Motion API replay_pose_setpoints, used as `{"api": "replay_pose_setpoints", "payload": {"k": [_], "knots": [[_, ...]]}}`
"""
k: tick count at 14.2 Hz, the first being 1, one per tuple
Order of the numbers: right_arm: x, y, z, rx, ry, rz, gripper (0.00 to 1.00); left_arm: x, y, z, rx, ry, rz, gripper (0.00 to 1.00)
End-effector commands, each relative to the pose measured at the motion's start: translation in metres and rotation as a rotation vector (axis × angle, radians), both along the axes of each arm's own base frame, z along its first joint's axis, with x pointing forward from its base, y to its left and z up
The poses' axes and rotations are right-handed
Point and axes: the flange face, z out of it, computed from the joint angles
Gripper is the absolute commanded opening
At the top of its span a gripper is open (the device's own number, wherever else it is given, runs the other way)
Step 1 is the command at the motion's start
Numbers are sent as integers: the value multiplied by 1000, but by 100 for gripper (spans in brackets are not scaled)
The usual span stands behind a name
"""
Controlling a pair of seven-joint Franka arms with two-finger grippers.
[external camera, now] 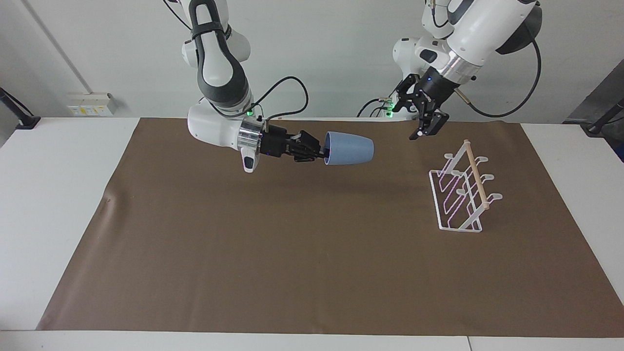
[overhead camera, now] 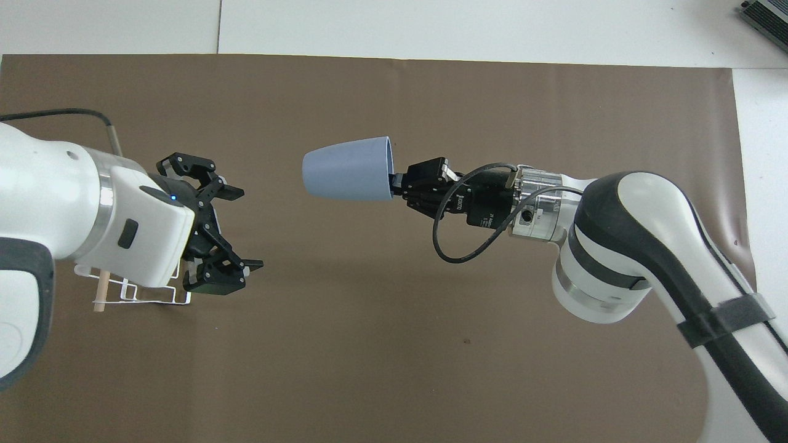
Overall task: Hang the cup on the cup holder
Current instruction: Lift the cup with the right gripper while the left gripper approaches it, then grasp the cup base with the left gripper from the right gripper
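Observation:
The light blue cup (external camera: 349, 148) (overhead camera: 348, 168) hangs sideways in the air over the brown mat, its base pointing toward the left arm's end of the table. My right gripper (external camera: 323, 155) (overhead camera: 396, 183) is shut on its rim, with one finger inside the mouth. The white wire cup holder (external camera: 460, 187) with its wooden dowel stands on the mat at the left arm's end. In the overhead view my left arm covers most of the cup holder (overhead camera: 98, 294). My left gripper (external camera: 423, 123) (overhead camera: 246, 229) is open and holds nothing, raised in the air between cup and holder.
The brown mat (external camera: 292, 253) covers most of the white table (external camera: 53, 195). A black cable loops beside the right wrist (overhead camera: 458, 246). A grey device corner (overhead camera: 766, 15) lies at the table's edge farthest from the robots.

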Motion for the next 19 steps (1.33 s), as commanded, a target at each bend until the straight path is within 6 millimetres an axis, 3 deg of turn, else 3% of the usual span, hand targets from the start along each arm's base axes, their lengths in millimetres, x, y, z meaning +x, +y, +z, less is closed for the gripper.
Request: {"api": "replay_pose_setpoints", "payload": {"k": [1,3,5,7,9,10,13,19], "knots": [[-5,1,-7,41,-4,-18,0,5,-17,-11,-30,-19,-21,100],[-10,9,-24,109,-12,28,0,4,-38,2,-41,-44,-44,100],[-11,7,-50,187,-39,85,0,10,-48,-6,-42,-40,-36,100],[-7,-2,-60,195,-44,82,0,9,-59,-13,-39,-24,-35,100],[-8,-1,-59,201,-45,87,0,17,-71,-10,-38,-32,-27,100],[-8,0,-57,205,-45,91,0,13,-86,-12,-33,-22,-23,100],[-8,-1,-54,207,-51,90,0,4,-104,-14,-9,-32,-16,100],[-8,-2,-45,209,-55,89,0,-1,-119,-29,3,-31,36,100]]}}
